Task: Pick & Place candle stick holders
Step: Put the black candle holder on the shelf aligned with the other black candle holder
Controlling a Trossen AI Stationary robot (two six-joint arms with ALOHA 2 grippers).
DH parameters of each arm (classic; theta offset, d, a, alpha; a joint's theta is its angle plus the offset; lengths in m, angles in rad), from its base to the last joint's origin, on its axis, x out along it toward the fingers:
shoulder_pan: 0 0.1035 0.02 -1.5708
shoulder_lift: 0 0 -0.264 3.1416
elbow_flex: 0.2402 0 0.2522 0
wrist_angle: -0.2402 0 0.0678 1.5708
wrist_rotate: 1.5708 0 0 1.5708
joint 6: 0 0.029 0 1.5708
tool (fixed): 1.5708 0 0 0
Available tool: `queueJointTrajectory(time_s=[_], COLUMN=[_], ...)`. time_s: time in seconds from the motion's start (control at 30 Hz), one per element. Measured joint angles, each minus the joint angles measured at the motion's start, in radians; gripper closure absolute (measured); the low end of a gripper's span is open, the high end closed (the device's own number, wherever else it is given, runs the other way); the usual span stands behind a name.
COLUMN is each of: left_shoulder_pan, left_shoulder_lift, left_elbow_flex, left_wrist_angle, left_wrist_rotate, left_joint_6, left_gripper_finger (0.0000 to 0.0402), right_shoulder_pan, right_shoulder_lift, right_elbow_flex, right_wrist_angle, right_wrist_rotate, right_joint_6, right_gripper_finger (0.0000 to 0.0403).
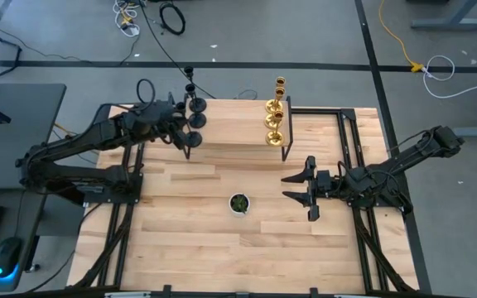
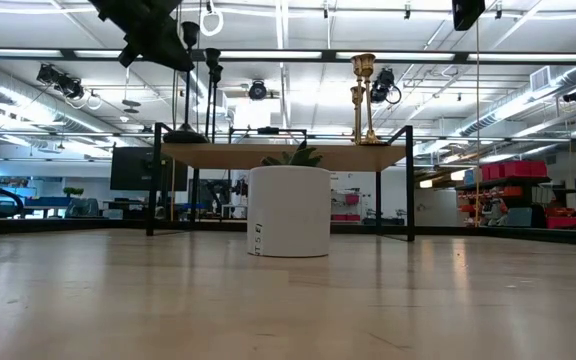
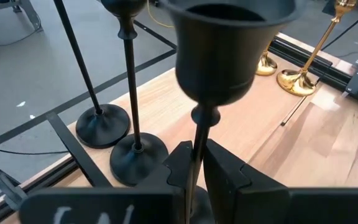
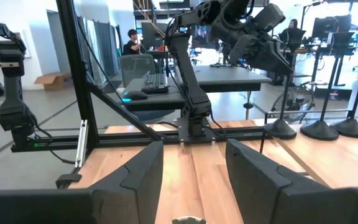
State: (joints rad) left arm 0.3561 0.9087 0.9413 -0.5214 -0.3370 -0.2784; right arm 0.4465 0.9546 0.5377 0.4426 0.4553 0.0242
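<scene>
- Around my wooden desk (image 1: 222, 240) lies a grey floor (image 1: 305, 33), crossed by dark strips and strewn with loose cables (image 1: 151, 16), one of them yellow (image 1: 396, 37).
- Off to my left stands a dark side table (image 1: 15, 116) with a mouse (image 1: 5, 257) glowing blue.
- Overhead I see a white ceiling (image 2: 298, 30) with pipes and hanging lamps.
- Farther back sits a person (image 4: 131, 42) at a workstation with a keyboard (image 4: 156, 82).

High view looks straight down; low view sits level on the pale wooden tabletop (image 2: 288, 300). Both share the round white pot (image 1: 238, 204). Wrist views peer closely past their dark fingers (image 4: 145, 168).
</scene>
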Motion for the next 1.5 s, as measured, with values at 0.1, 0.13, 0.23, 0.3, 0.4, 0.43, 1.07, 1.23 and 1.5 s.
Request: queueJointTrajectory(time_s=[0.1,0.13,0.23,0.3,0.4,0.43,1.07,1.23,1.5], left_shoulder_pan=[0.0,0.0,0.0,0.0,-0.002,-0.002,-0.002,-0.002,-0.003], left_shoulder_lift=[0.001,0.002,0.016,0.018,0.029,0.03,0.035,0.035,0.035], left_elbow_flex=[0.0,0.0,0.0,0.0,0.0,0.0,0.0,0.0,0.0], left_wrist_angle=[0.0,0.001,0.021,0.024,0.054,0.054,0.036,0.036,0.036], left_wrist_rotate=[0.0,0.0,0.0,0.0,0.0,0.0,-0.025,-0.007,0.027], left_joint_6=[-0.004,-0.004,-0.006,-0.006,-0.005,-0.002,0.029,0.029,0.046], left_gripper_finger=[0.0361,0.0361,0.036,0.036,0.036,0.036,0.0342,0.0291,0.0231], right_shoulder_pan=[0.0,0.0,0.0,0.0,0.0,0.0,0.0,0.0,0.0], right_shoulder_lift=[0.0,0.0,0.0,0.0,0.0,0.0,0.0,0.0,0.0], right_elbow_flex=[0.0,0.0,0.0,0.0,0.0,0.0,0.0,0.0,0.0], right_wrist_angle=[0.0,0.0,0.0,0.001,0.003,0.005,0.007,0.007,0.007], right_wrist_rotate=[0.0,0.0,0.0,0.0,0.0,0.0,0.0,0.0,0.0], right_joint_6=[0.0,0.0,0.0,0.0,0.0,0.0,-0.007,-0.007,-0.007], right_gripper_finger=[0.0227,0.0227,0.0227,0.0227,0.0227,0.0227,0.0227,0.0227,0.0227])
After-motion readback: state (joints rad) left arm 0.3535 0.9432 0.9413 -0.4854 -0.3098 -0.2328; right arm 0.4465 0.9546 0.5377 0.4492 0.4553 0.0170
